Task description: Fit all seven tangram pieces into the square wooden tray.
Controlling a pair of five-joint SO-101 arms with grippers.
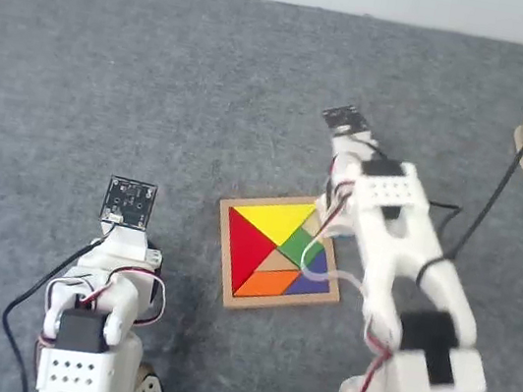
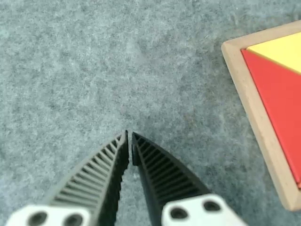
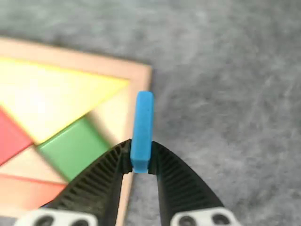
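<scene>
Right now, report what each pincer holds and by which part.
The right pincer clamps a blue tangram piece by one end; the rest sticks out beyond it. The left pincer is shut on nothing, above the grey mat.

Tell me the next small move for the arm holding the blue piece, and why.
Probably shift the right pincer inward and lower: its blue piece stands on edge by the tray rim, beside a bare gap bordering the yellow piece and green piece.
</scene>
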